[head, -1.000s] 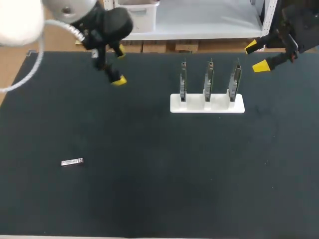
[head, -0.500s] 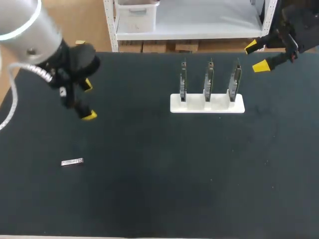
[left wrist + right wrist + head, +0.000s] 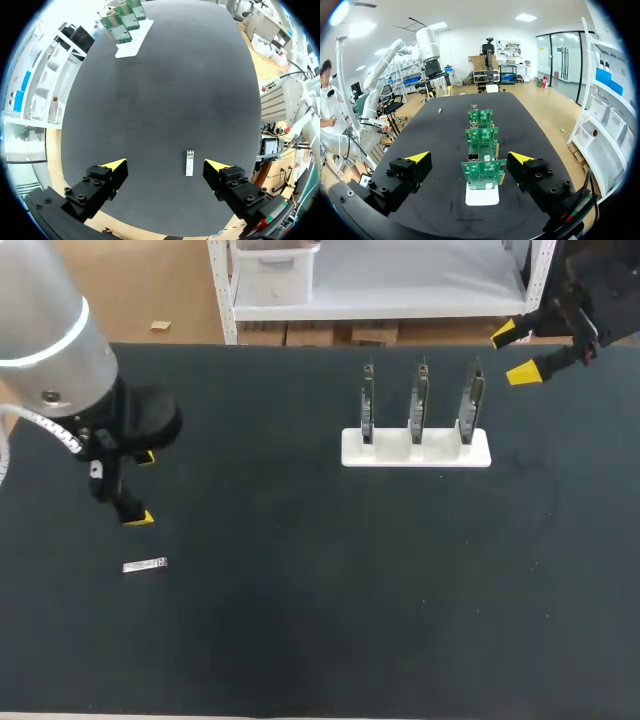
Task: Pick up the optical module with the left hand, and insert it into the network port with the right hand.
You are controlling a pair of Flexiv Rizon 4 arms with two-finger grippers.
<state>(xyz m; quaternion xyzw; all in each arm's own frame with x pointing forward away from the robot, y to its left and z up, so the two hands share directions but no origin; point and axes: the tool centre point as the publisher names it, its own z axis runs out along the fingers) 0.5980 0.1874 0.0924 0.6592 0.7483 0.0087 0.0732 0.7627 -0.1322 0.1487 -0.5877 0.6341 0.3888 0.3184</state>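
Optical module [image 3: 189,162]: flat on counter [image 3: 300,620], detail too small to read. Left pincer [image 3: 165,165]: released, poised near module, not touching. Right pincer [image 3: 468,157]: released, well apart from module, facing circuit boards [image 3: 481,134].

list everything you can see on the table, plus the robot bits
optical module: one, silver, lying flat on the table's near left part, apart from everything else
circuit boards: three, green, standing upright in a row in the stand
stand: one, white, on the table's far right-of-middle part
table: one, black top, under all of it
left gripper: one, black with yellow tips, open, above the table just beyond the optical module, holding nothing
right gripper: one, black with yellow tips, open, at the table's far right edge behind the stand, holding nothing
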